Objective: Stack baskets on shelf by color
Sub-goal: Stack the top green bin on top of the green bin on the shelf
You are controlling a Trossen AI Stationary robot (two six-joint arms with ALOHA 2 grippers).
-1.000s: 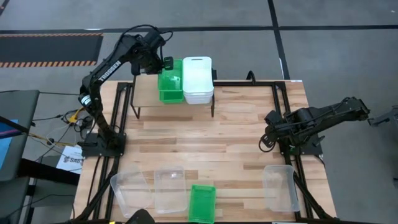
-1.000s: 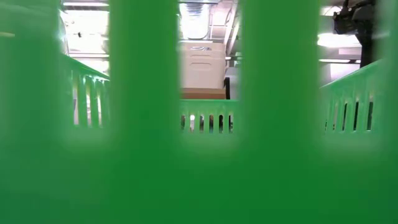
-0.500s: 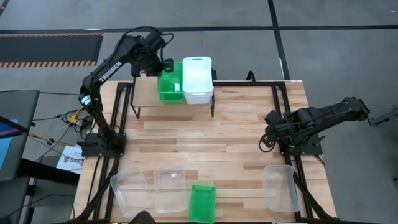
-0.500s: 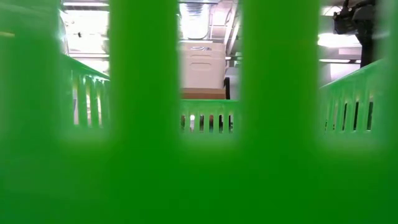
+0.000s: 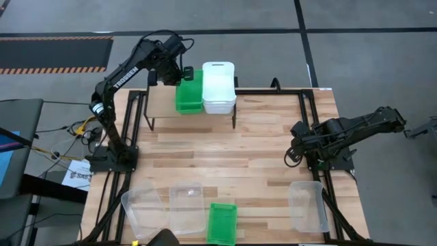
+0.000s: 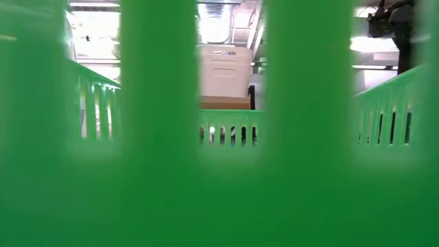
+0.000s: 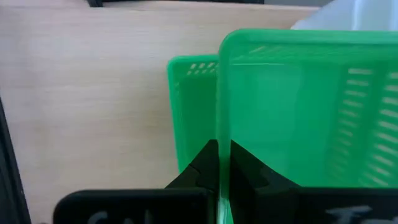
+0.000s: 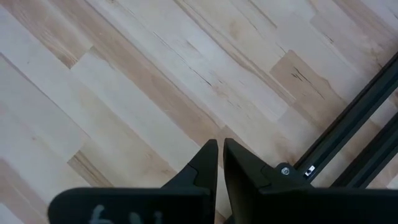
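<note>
Grey floor surrounds the plank counter (image 5: 225, 147). At its far edge the shelf (image 5: 158, 102) carries the green baskets (image 5: 189, 92), where the left end effector (image 5: 181, 71) is clamped on the upper basket's rim, just beside the white stack (image 5: 218, 86). Three clear baskets (image 5: 187, 208) and one green basket (image 5: 222, 222) lie along the near edge. Right end effector (image 5: 295, 156) rests low over the counter, fingers nearly together, holding nothing.

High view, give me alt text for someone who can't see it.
Seen from above, the left gripper holds a green basket over the shelf, beside a white stack. The right gripper rests empty above the table, where three clear baskets and another green one wait.
</note>
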